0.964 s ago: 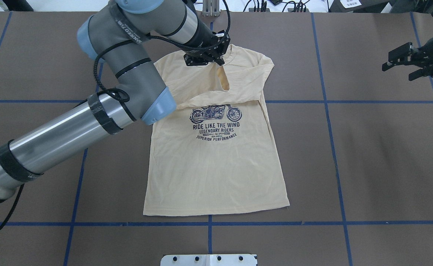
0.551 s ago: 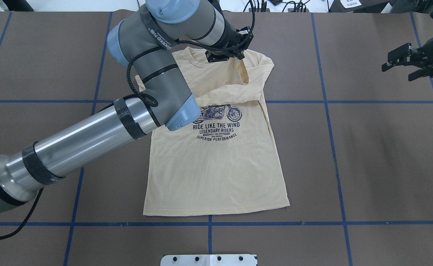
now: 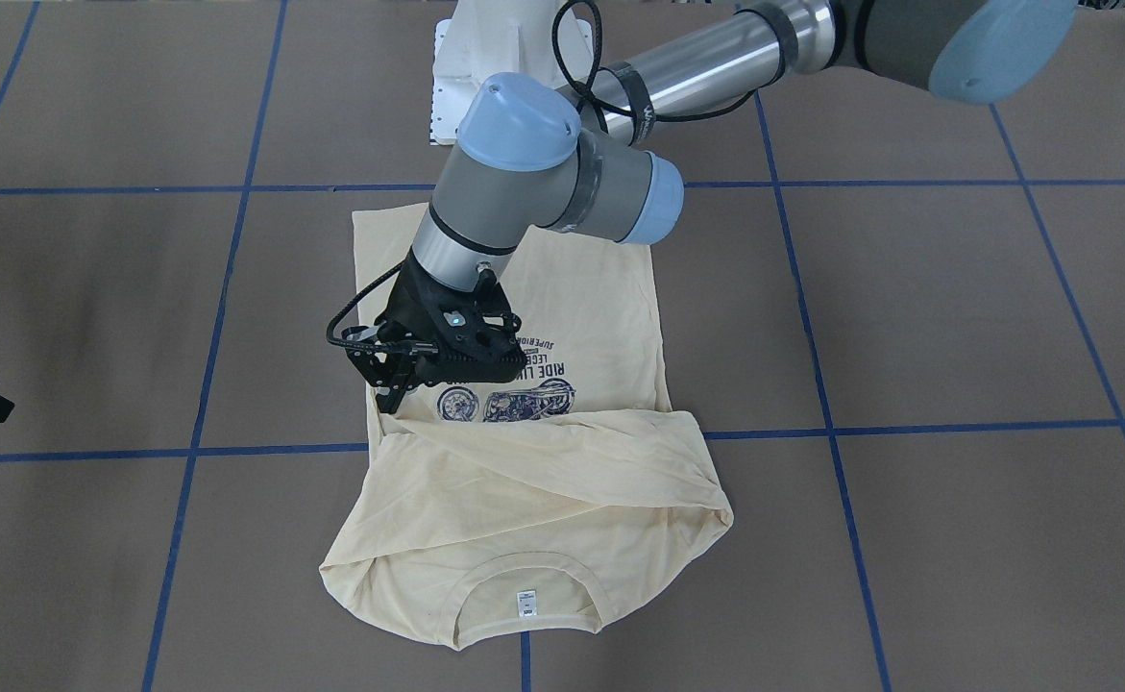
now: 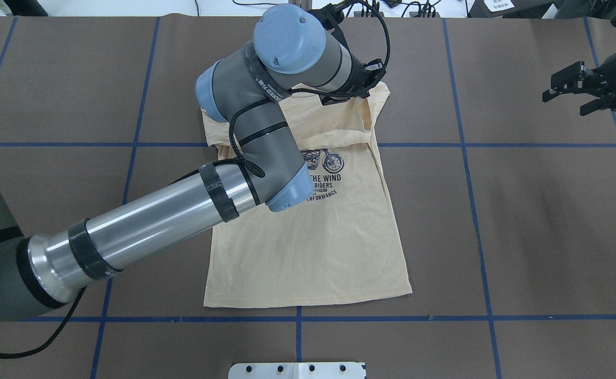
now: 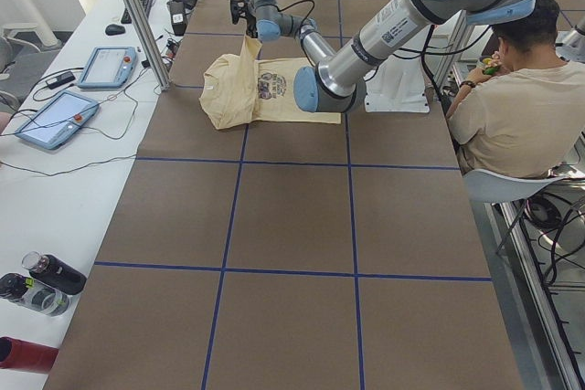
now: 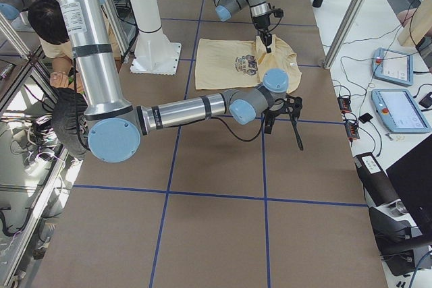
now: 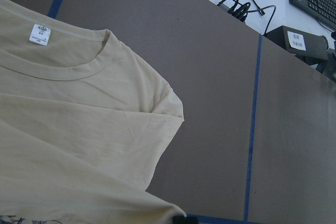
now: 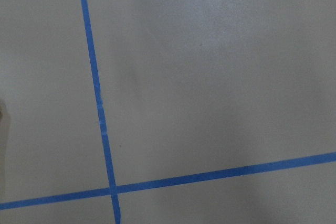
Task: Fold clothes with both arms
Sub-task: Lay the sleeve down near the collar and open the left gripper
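The cream-yellow shirt lies flat, print side up, with its collar at the far end. Its white neck label shows in the front-facing view and in the left wrist view. One sleeve is drawn across the chest above the navy motorcycle print. My left gripper is shut on that sleeve's cuff and holds it just above the shirt's left shoulder; it also shows in the front-facing view. My right gripper hangs open and empty over the table, far to the right.
Blue tape lines mark a grid on the brown table. The white pedestal base sits at the near edge. A seated person is beside the robot. Tablets and bottles lie on the side bench.
My left arm has swung to the right, carrying the sleeve cuff from over the collar to the shirt's left shoulder. The right arm has not moved.
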`<state>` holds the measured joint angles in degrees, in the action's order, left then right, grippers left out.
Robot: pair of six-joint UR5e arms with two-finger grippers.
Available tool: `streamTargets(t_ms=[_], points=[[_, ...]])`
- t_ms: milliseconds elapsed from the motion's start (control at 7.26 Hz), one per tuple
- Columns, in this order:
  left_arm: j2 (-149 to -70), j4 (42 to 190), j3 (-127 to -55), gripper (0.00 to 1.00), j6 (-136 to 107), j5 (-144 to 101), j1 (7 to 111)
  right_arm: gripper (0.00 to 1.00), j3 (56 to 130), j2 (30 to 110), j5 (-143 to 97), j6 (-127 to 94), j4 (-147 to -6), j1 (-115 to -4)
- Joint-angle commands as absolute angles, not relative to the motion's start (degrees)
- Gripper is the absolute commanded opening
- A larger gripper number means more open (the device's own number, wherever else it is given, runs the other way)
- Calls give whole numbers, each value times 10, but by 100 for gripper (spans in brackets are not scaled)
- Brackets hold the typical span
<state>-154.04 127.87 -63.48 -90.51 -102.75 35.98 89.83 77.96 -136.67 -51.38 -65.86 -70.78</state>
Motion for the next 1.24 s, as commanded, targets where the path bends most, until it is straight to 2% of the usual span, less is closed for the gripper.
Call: streamTargets(t_ms=[0,138,275,413,551,826,964,1101], points=[[-1558,1309,-594,0,-912,-1009,350,99,898,778,-1367,-515,-659,-707],[-1564,1337,-571,7,-912,-991,345,99,898,777,-1367,-515,-660,-707],[-1564,1346,-564,57,-912,-986,342,99,898,777,-1367,-515,-661,-706],[-1565,1346,-565,76,-911,-986,342,99,897,776,-1367,-516,-660,-706],[-1565,1346,-571,88,-909,-988,343,99,896,774,-1367,-523,-658,-702],[-1560,1339,-602,87,-907,-1001,347,99,900,759,-1367,-556,-657,-683],[-1547,1333,-623,85,-906,-1040,353,99,906,745,-1360,-649,-655,-639],[-1499,1308,-687,85,-900,-1075,366,99,931,737,-1294,-757,-630,-583]])
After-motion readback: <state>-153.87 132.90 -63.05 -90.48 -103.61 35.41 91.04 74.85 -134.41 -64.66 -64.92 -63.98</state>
